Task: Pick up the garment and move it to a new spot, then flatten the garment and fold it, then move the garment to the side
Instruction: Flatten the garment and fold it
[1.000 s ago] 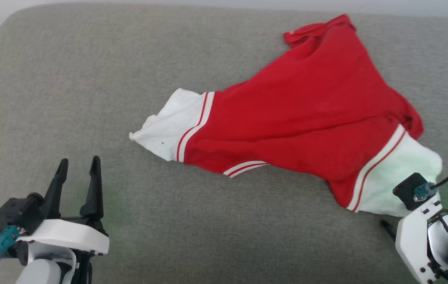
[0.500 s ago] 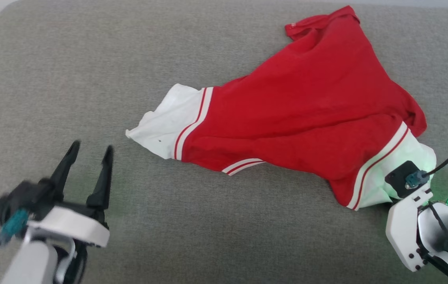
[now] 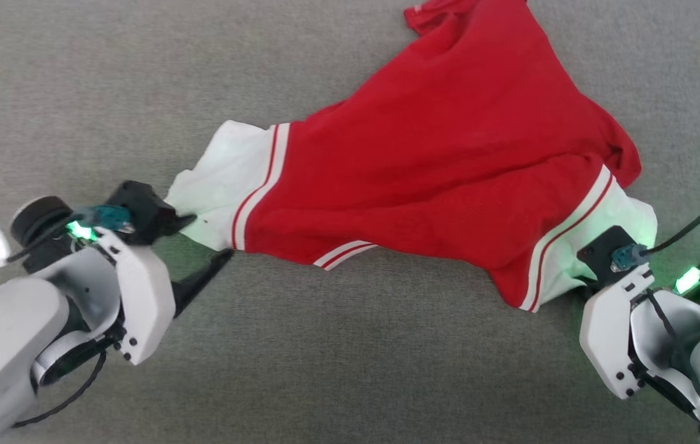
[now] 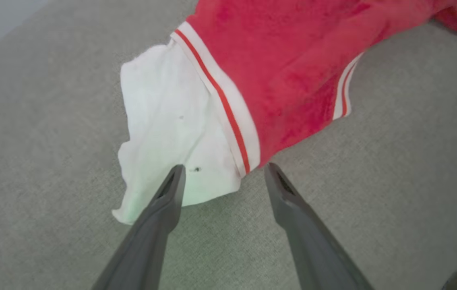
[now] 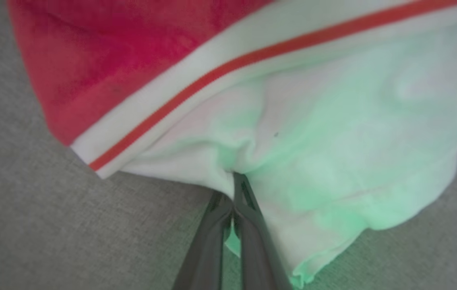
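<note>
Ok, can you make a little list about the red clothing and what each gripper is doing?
garment: red, rumpled, not folded
lying on: grey fabric surface
left gripper: open, poised at the edge of one white cuff, not pinching it
right gripper: shut on the other white cuff
</note>
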You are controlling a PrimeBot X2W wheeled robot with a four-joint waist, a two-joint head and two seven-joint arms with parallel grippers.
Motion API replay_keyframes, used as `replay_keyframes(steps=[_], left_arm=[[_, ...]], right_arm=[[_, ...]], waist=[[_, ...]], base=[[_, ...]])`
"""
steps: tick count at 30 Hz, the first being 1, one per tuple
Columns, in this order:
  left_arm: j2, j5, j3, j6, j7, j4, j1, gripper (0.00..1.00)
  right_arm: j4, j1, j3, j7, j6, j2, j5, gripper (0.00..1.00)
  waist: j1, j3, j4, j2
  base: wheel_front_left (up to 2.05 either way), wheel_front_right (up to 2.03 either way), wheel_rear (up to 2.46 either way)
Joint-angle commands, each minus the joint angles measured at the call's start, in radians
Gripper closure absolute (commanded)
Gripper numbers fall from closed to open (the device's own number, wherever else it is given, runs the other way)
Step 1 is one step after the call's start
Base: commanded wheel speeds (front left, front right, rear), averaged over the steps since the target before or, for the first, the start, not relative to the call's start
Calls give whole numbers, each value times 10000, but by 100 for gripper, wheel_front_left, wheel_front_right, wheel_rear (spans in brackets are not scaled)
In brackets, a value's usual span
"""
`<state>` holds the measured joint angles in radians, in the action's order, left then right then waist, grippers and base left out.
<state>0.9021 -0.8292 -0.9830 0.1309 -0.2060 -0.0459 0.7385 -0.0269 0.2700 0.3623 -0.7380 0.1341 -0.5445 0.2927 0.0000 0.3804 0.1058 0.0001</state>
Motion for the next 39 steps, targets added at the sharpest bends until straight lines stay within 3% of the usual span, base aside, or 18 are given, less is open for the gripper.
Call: replay_keyframes(steps=[1, 7, 12, 13, 14, 15, 16, 17, 18, 22, 27, 34, 39], left_arm=[[-3, -289, -472, -14, -223, -123, 357, 0], [38, -1098, -2244, -21, -20, -1131, 1902, 0], [-185, -1752, -2846, -20, 384, -2112, 2272, 0], [-264, -1927, -2957, -20, 535, -2339, 2314, 7], [-335, -2081, -2984, -20, 599, -2418, 2289, 25], [-398, -2165, -2999, -20, 670, -2466, 2267, 52], [-431, -2243, -3012, -20, 715, -2513, 2274, 58], [-454, -2281, -3021, -20, 761, -2551, 2294, 75], [-476, -2272, -3031, -20, 684, -2555, 2246, 100], [-440, -2416, -3021, -18, 930, -2623, 2095, 100], [-321, -3236, -2980, -18, 2055, -2784, 2134, 100], [-4, -5010, -2580, -18, 4210, -1936, 1957, 100], [27, -5740, -2086, -17, 4609, -1241, 1961, 100]], right_arm=[[494, 8, 84, -41, -64, 59, -142, 100], [565, 229, 90, -21, -75, 207, -269, 100], [697, 456, 70, 100, -81, 450, -282, 100], [774, 529, 50, 144, -81, 516, -318, 100], [817, 551, 58, 175, -81, 540, -330, 100], [851, 560, 64, 201, -81, 562, -339, 100], [880, 570, 71, 227, -81, 583, -335, 100], [904, 574, 74, 223, -81, 598, -334, 100], [935, 584, 76, 247, -81, 606, -332, 100], [927, 577, -106, 519, -83, 642, -363, 100], [562, 579, -757, 1314, -68, 876, -457, 100], [-661, 190, -2561, 2134, -56, 1371, -710, 100], [-1436, 154, -3544, 2363, -48, 1857, -542, 100]], waist=[[0, 143, -127, -1], [0, 484, -314, -1], [0, 671, -455, -1], [0, 703, -482, -1], [0, 711, -494, -1], [0, 716, -505, -1], [0, 717, -517, -1], [0, 709, -527, -1], [0, 700, -540, -1], [0, 513, -573, -1], [0, 21, -638, -1], [0, -546, -694, -1], [0, -525, -649, -1]], base=[[0, 0, 0], [0, 0, 0], [0, 0, 0], [0, 0, 0], [0, 0, 0], [0, 0, 0], [0, 0, 0], [0, 0, 0], [0, 0, 0], [0, 0, 0], [0, 0, 0], [0, 0, 0], [0, 0, 0]])
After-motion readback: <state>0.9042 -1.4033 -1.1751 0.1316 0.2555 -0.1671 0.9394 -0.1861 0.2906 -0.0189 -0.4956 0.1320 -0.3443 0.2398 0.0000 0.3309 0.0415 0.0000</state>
